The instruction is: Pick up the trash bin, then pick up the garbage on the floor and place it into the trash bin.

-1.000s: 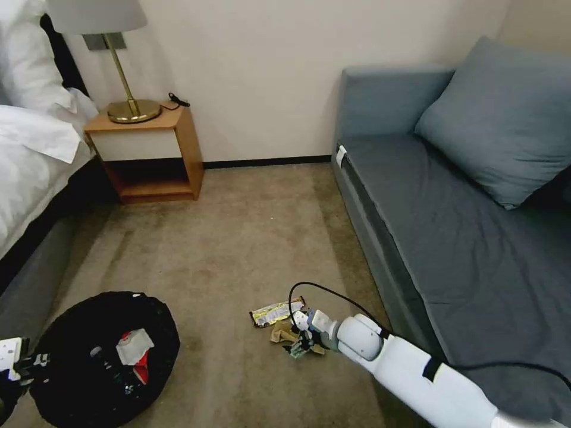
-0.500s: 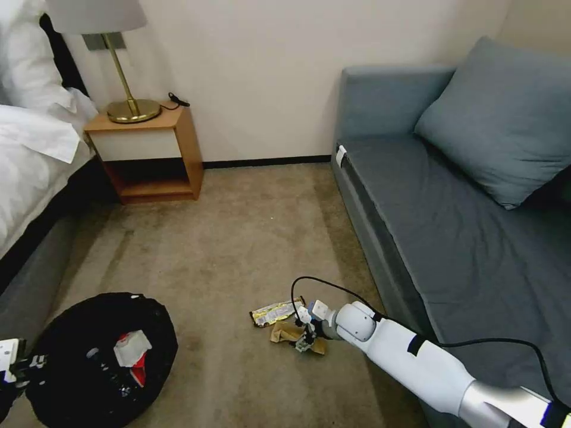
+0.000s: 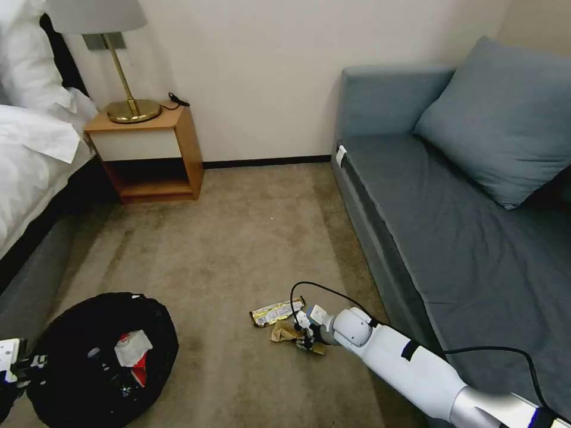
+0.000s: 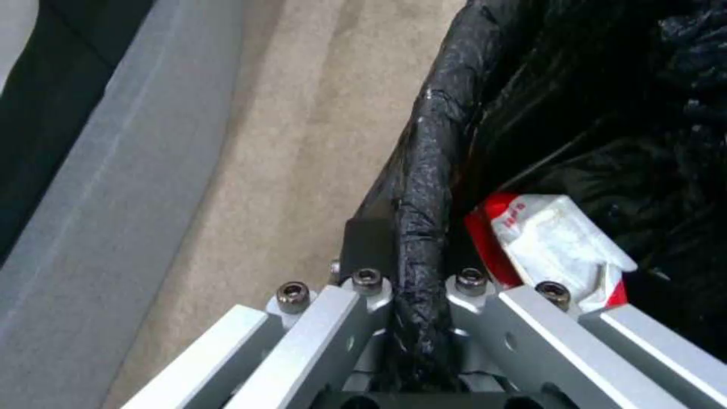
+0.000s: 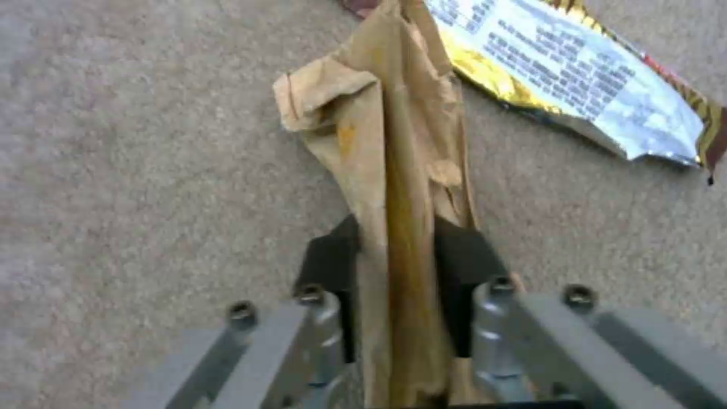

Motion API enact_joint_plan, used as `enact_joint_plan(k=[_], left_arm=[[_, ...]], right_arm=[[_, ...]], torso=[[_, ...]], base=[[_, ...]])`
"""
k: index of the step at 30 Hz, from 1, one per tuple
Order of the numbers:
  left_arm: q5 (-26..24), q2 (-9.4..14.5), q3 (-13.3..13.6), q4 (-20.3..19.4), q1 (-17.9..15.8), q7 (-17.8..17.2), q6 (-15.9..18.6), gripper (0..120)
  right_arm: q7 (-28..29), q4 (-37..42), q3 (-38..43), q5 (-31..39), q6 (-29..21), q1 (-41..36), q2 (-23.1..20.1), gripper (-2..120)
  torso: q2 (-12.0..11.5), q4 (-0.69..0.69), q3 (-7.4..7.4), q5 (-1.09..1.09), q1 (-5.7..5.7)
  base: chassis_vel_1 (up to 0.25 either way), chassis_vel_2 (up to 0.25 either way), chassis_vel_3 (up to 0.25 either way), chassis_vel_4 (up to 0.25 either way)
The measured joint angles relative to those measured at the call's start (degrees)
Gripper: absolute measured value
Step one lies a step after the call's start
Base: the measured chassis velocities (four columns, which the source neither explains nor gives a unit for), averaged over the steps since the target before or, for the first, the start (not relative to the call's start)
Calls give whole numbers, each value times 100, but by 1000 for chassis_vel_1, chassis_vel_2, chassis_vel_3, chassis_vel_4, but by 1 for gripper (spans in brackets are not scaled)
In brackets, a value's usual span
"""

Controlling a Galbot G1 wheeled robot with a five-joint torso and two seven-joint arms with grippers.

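While you check the sofa [image 3: 452,238] side:
Right gripper [image 5: 394,267]: clamped on brown wrapper [image 5: 379,142], near sofa.
Left gripper [image 4: 413,284]: clamped on bin [image 4: 431,170] rim.

Trash bin [image 3: 101,356] left of wrappers [image 3: 279,321] on carpet [image 3: 238,238]

The right arm reaches far out and down to the floor. Its right gripper [image 3: 307,341] has both black pads [image 5: 327,267] squeezed tight on a tan-brown wrapper [image 5: 394,170]. The left gripper [image 4: 413,284] sits low at the robot's left side, its fingers pinched on the trash bin [image 4: 431,170] rim.
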Motion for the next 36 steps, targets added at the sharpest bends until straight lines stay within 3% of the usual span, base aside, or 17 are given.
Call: enact_joint_plan(k=[6, 9, 14, 16, 17, 20, 21, 24, 25, 31, 36], left_arm=[[0, -9, 33, 17, -45, -2, 0, 3], [0, -14, 43, 31, -57, -2, 0, 3], [0, -14, 61, 61, -99, -4, 0, 3], [-1, -12, 109, 62, -137, -10, 1, 3], [-1, -12, 109, 62, -137, -10, 1, 3], [4, -24, 176, 31, -169, -24, 10, 3], [4, -24, 176, 31, -169, -24, 10, 3], [24, -42, 204, 5, -153, -25, 11, 3], [24, -42, 204, 5, -153, -25, 11, 3], [33, -43, 162, 5, -116, -25, 11, 3], [25, -54, 128, -26, -102, -25, 13, 3]], right_arm=[[37, 515, 242, 121, 27, -93, -199, 0], [87, 802, 392, 231, 44, -154, -291, 0], [267, 2284, 592, 956, -30, -370, -701, 0], [618, 3107, 577, 1542, -114, -402, -663, 0], [618, 3107, 577, 1542, -114, -402, -663, 0], [1434, 3642, 260, 2169, 91, -245, -251, 0], [1434, 3642, 260, 2169, 91, -245, -251, 0], [2269, 3564, -237, 2587, 601, 27, 420, 0], [2269, 3564, -237, 2587, 601, 27, 420, 0], [2744, 3200, -846, 2869, 756, 319, 1542, 0], [2846, 2937, -1080, 2784, 743, 321, 1940, 0]], torso=[[0, 0, 0, 0, 0], [0, 0, 0, 0, 0], [0, 0, 0, -1, 0], [0, -1, 0, 0, 0], [0, -1, 0, 0, 0], [0, 1, 0, -2, 0], [0, 1, 0, -2, 0], [0, 1, 0, -1, 0], [0, 1, 0, -1, 0], [0, 2, 0, -2, 0], [0, 1, 0, -2, -1]], base=[[0, 0, 0, 0], [0, 0, 0, 0], [0, 0, 0, 0], [0, 0, 0, 0], [0, 0, 0, 0], [0, 0, 0, 0], [0, 0, 0, 0], [0, 0, 0, 0], [0, 0, 0, 0], [0, 0, 0, 0], [0, 0, 0, 0]])
